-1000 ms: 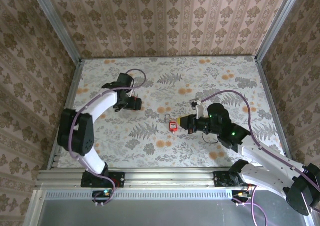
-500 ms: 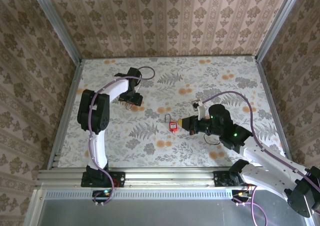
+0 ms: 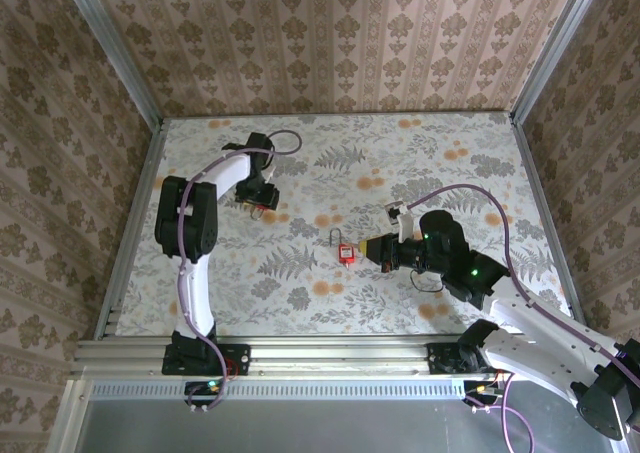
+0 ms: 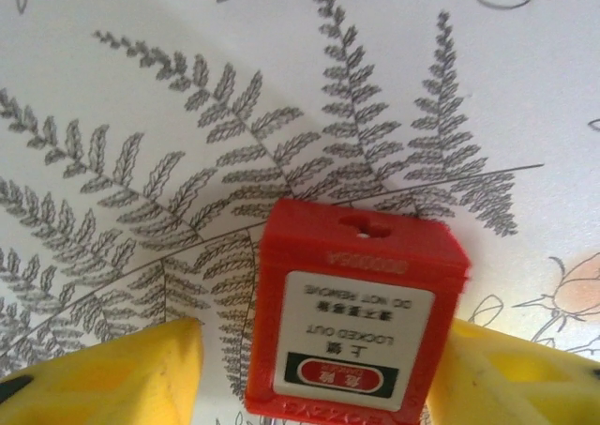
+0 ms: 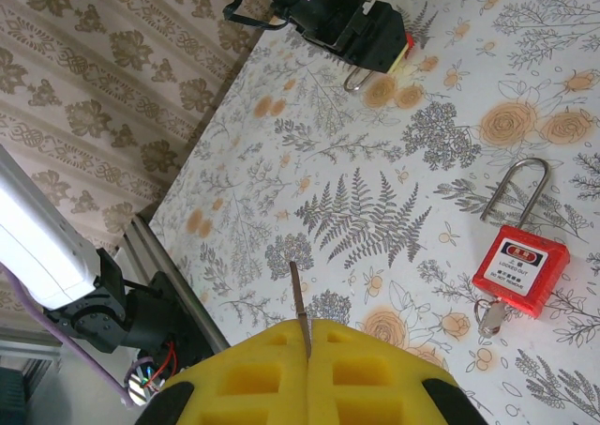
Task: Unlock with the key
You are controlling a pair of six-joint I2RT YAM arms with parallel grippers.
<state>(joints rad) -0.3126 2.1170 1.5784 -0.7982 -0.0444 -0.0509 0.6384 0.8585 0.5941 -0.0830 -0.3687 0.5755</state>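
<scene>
Right fingers (image 5: 253, 373), yellow foam, pressed flat together on a thin metal key (image 5: 298, 305), blade edge-on and poking straight out past the tips. In the top view, those tips just right of centre, aimed left at a red lock (image 3: 345, 251), near it but not touching.

Lock flat on the flowered surface (image 3: 420, 158), middle of the top view. In the right wrist view, same lock at lower right. Silver shackle (image 5: 516, 189) open and pointing up the frame, white label with a red oval facing up. Small metal piece (image 5: 487, 318) at its bottom edge, too small to identify.

Left fingers (image 4: 103, 373), also yellow, standing apart in the bottom corners of the left wrist view, with a second lock (image 4: 352, 317) between them. Clear strip of surface between the lower-left finger and the red body. Lower-right finger right up beside it, contact hard to judge. Nothing gripped.

Second lock flat on a grey fern print, white label upside down: "LOCKED OUT, DO NOT REMOVE". Small hole in its upper face.

In the top view, left arm (image 3: 200, 203) reaching to the upper left of the surface, well apart from the first lock.
</scene>
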